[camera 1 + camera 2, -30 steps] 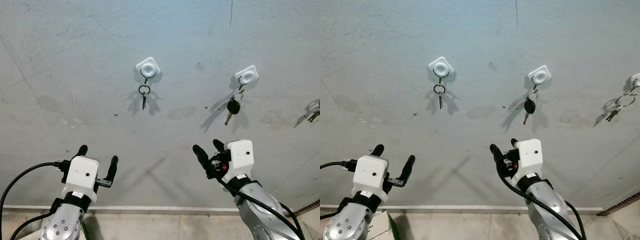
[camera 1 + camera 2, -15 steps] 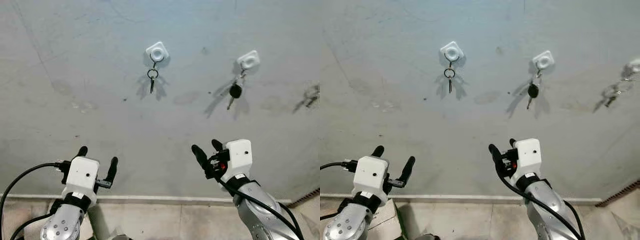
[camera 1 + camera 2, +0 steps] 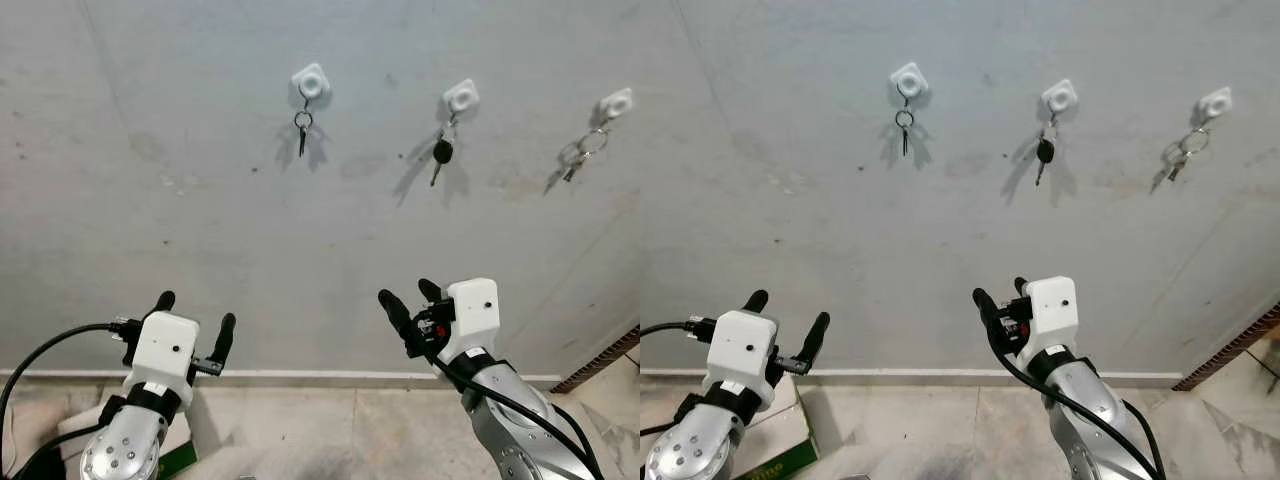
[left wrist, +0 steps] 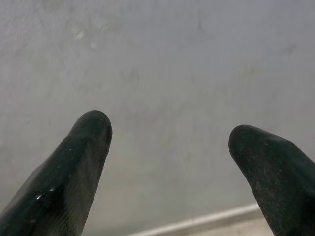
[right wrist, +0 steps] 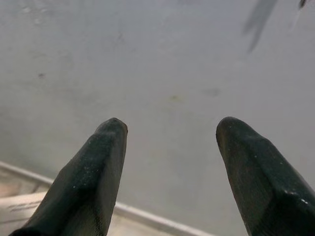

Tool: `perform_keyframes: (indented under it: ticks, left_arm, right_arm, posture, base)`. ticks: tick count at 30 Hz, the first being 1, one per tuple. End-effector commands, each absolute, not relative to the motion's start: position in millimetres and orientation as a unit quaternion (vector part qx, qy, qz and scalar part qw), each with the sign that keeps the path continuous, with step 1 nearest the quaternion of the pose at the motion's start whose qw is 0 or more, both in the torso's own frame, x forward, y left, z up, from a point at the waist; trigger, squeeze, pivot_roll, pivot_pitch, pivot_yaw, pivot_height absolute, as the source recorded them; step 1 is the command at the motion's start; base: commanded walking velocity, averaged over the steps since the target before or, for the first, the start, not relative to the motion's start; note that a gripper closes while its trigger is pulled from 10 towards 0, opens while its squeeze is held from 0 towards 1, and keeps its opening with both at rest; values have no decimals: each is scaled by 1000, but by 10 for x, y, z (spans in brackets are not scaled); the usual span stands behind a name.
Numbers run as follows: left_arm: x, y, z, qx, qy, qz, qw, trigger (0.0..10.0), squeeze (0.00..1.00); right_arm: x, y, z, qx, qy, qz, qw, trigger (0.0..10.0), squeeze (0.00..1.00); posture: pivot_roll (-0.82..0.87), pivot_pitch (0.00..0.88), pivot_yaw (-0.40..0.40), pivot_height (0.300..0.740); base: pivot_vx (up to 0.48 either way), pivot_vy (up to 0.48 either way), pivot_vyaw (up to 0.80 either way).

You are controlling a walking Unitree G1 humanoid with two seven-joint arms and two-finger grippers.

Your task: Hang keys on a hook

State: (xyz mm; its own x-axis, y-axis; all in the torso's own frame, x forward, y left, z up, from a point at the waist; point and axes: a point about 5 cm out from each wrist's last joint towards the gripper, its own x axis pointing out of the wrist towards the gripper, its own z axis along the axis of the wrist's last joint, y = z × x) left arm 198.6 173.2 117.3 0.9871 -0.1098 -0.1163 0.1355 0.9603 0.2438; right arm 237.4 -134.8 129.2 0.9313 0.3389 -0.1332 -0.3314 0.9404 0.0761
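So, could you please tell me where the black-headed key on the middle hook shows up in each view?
Left eye view: black key, upper right of centre, under the middle hook.
Right eye view: upper centre, just right of the middle.
Left wrist view: not in it.
Right wrist view: cannot tell.
Shared landmark: the grey wall.

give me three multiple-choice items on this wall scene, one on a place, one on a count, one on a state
1. Where does the black-headed key hang?
A. on the middle white square wall hook
B. on the floor
C. in the left gripper

2. How many white hooks are on the grey wall?
A. one
B. three
C. five

3. How do the jaws of the right gripper stand?
A. shut on keys
B. open and empty
C. shut on a hook

Key: 1 A, the key dangles under the middle hook. 2 B, three hooks sit in a row, each with keys. 3 B, the right wrist view shows two black fingers apart with bare wall between.
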Motion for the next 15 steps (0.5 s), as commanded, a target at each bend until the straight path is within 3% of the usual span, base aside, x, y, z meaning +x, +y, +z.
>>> perform_keyframes:
  ticks: [1, 12, 15]
  left_arm:
    - [1987, 1709, 1171, 129, 51, -68, 988, 10000, 0]
    - [1992, 1712, 1178, 131, 50, -70, 988, 10000, 0]
    - [1993, 1714, 1177, 131, 50, -71, 987, 10000, 0]
  right_arm:
    - [2368, -1390, 1284, 25, 75, 163, 983, 10000, 0]
    - [2370, -1380, 1280, 18, 76, 164, 983, 10000, 0]
    - [2369, -1378, 1276, 18, 77, 164, 983, 10000, 0]
  posture:
    - [118, 33, -24, 740]
    - [117, 34, -19, 740]
    - [118, 35, -20, 740]
  base:
    - [-274, 0, 0]
    - [-273, 0, 0]
    - [-273, 0, 644]
